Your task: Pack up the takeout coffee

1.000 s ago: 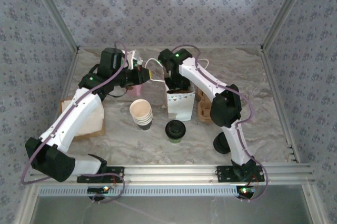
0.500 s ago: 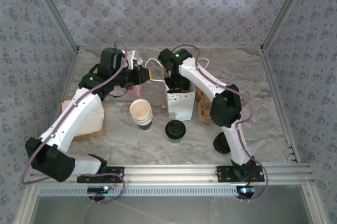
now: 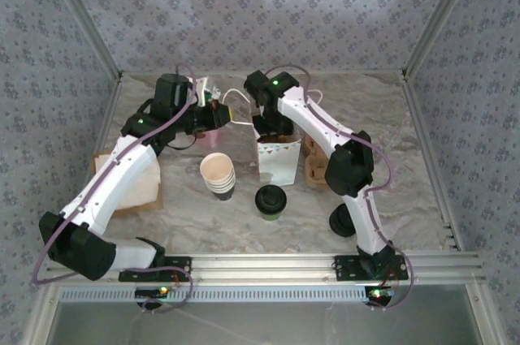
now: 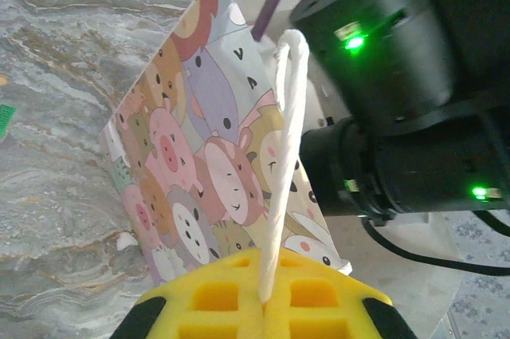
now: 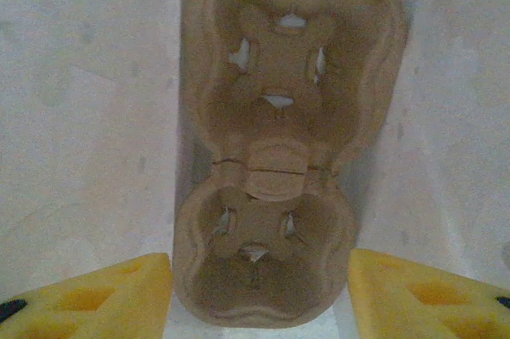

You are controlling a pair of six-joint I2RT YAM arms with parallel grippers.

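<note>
Grey marbled worktop (image 3: 203, 227), patterned walls behind. One cartoon-animal gift bag (image 3: 276, 165) stands at centre frame, its mouth hidden from above by the right arm. The left pincer (image 4: 263, 307), cut off by the frame edge, is clenched on the bag's white rope handle (image 4: 283, 155). The right pincer (image 5: 259, 275) hangs released over one two-cup cardboard carrier (image 5: 279, 116). One stack of lidless cups (image 3: 218, 174), count unclear, stands left of the one lidded takeout coffee (image 3: 270, 200), which is just below the bag.
</note>
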